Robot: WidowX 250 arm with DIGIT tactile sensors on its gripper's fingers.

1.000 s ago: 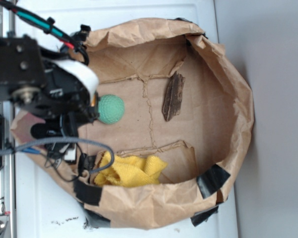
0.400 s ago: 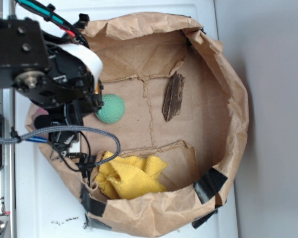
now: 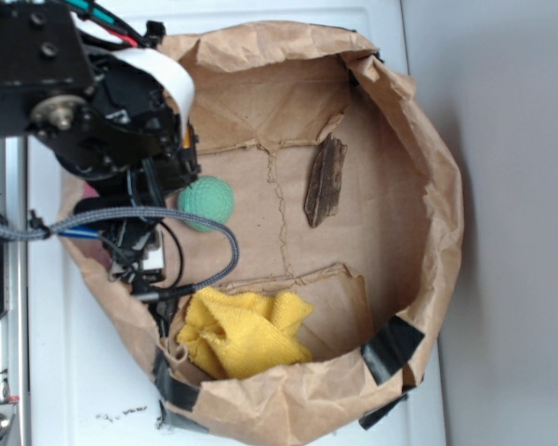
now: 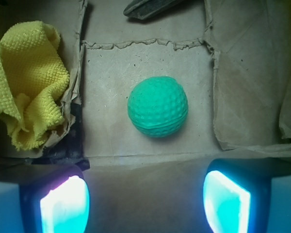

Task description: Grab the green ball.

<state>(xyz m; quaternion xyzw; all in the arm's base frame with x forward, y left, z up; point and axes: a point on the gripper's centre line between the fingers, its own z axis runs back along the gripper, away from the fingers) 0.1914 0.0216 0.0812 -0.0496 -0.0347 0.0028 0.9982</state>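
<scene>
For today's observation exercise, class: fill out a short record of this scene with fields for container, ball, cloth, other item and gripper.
container: brown paper bag, opened wide, patched with black tape
ball: green ball, dimpled, lying free on the bag floor
cloth: yellow cloth, crumpled, apart from the ball
other item: dark bark-like strip, apart from the ball
gripper: gripper open, fingers either side, not touching the ball

Ball: matt green, dimpled all over, faint seam line. Cloth: yellow, waffle-weave, soft and crumpled. Bag: brown paper, matt, creased, torn edges, patched w/ glossy black tape. Strip: dark, rough, bark-like. Fingers: smooth pads, glowing cyan. Arm: black, matt, metal screws.
</scene>
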